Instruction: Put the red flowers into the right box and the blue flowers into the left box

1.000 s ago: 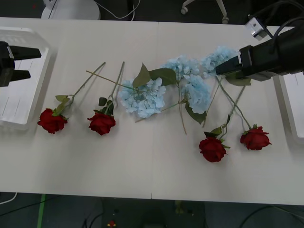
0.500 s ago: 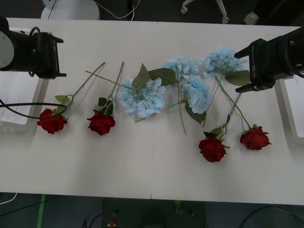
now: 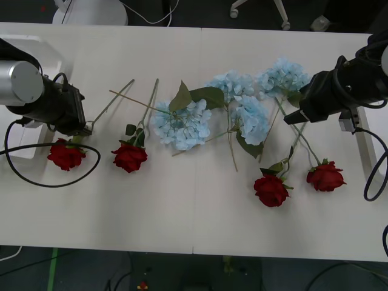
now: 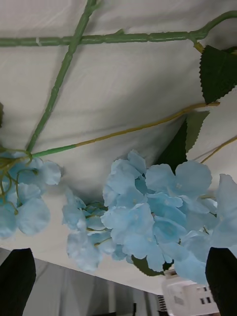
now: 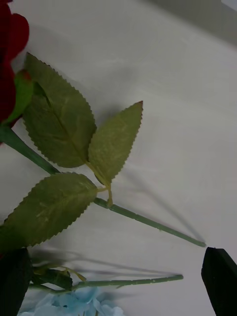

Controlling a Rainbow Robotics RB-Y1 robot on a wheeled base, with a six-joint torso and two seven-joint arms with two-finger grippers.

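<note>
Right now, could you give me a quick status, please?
Left gripper open over the leftmost rose's stem. Right gripper open over the rightmost blue flower. Nothing boxed yet.

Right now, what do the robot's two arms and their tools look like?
The left arm is black with a silver cylindrical segment, and a thin black cable loops from it. The right arm is black and blocky, with black cables and a small grey box. Each tool has black fingers.

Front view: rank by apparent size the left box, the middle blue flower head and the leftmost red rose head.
1. left box, though the left arm partly hides it
2. middle blue flower head
3. leftmost red rose head
</note>
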